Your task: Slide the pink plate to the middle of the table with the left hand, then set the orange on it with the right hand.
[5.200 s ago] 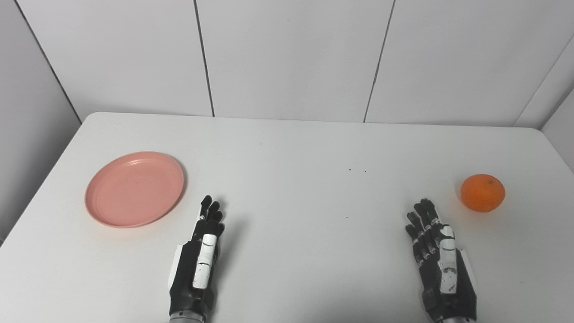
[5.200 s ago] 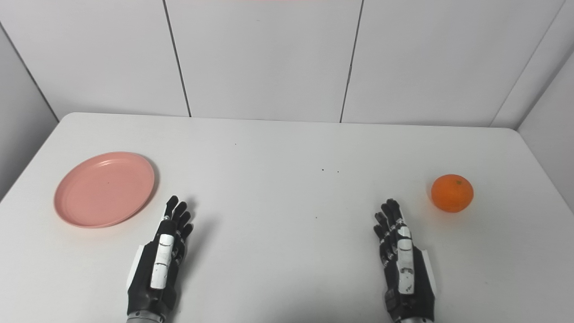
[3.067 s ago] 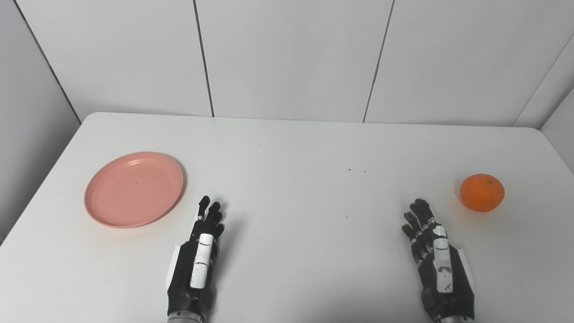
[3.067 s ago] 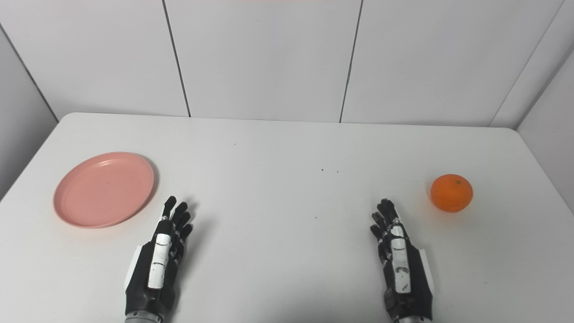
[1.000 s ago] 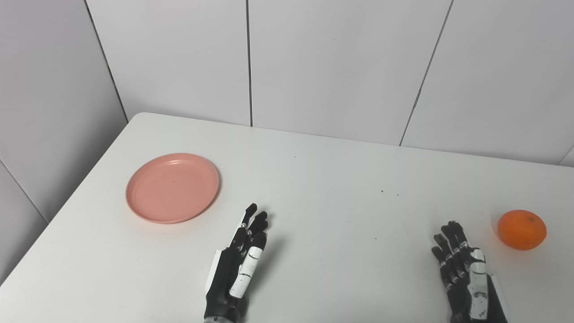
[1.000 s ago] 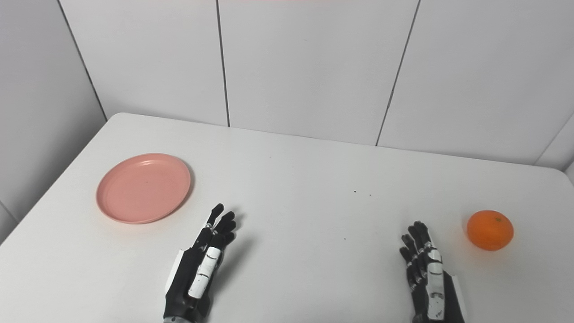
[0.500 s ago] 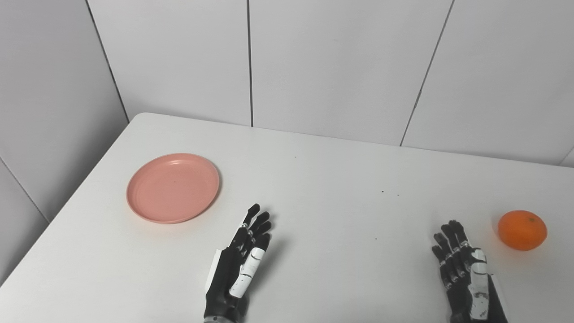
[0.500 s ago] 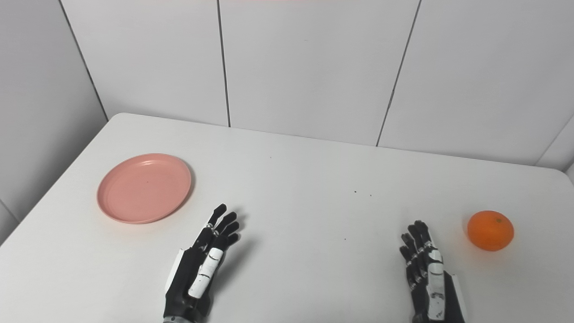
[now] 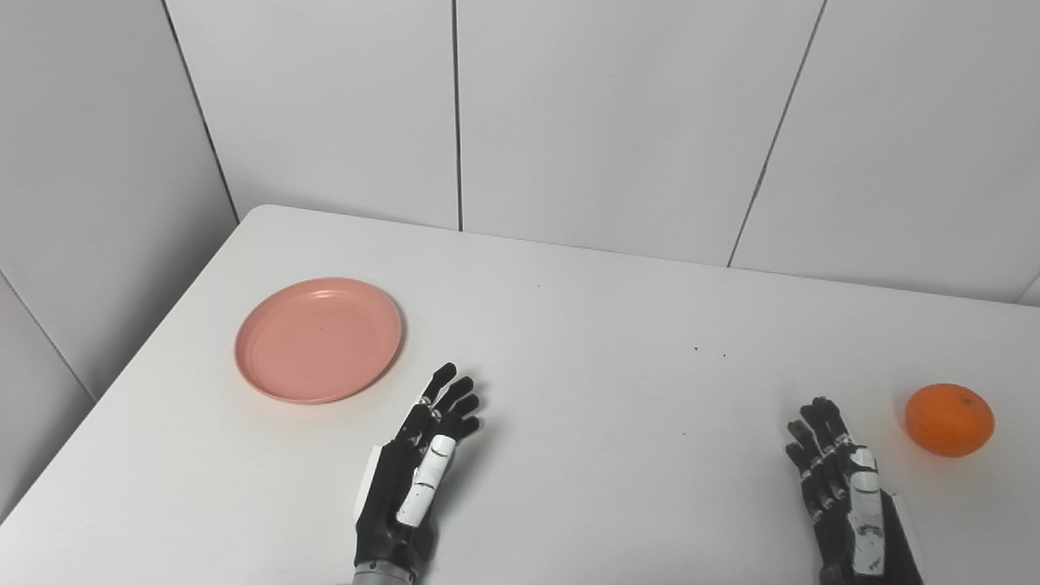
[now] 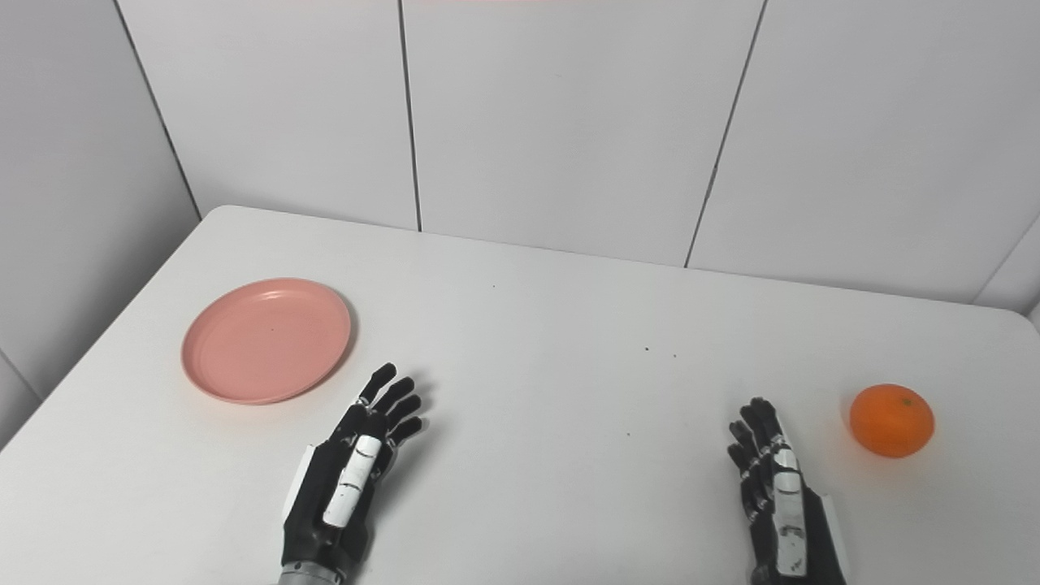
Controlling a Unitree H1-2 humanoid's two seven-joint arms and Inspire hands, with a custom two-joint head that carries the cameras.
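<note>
Table: a white, smooth-topped table with rounded corners [image 9: 585,455]; it stands against a wall of pale grey panels [image 9: 609,122]; a few tiny dark specks lie near its middle
Plate: a round, shallow pink plastic plate [image 9: 319,339]; flat on the table's left part, well away from the middle; nothing lies on it
Orange: a round orange fruit with a small green stem mark on top [image 9: 949,419]; it sits on the table near the right edge, far apart from the pink plate
Left hand: a black robot hand with a white thumb cover [image 9: 416,471]; it comes in from the bottom edge, left of centre; fingers stretched out and spread a little, pointing up and slightly right; it holds nothing; its fingertips [image 10: 384,372] are near the plate's lower right rim but apart from it, with bare table between
Right hand: a matching black robot hand with white on the thumb [image 9: 841,487]; it comes in at the bottom right; fingers extended and close together, empty; the orange lies just up and to the right of its fingertips, not touching
Height of hands: whether either palm rests on the table or hangs just above it cannot be told; a soft shadow lies beside the left hand
</note>
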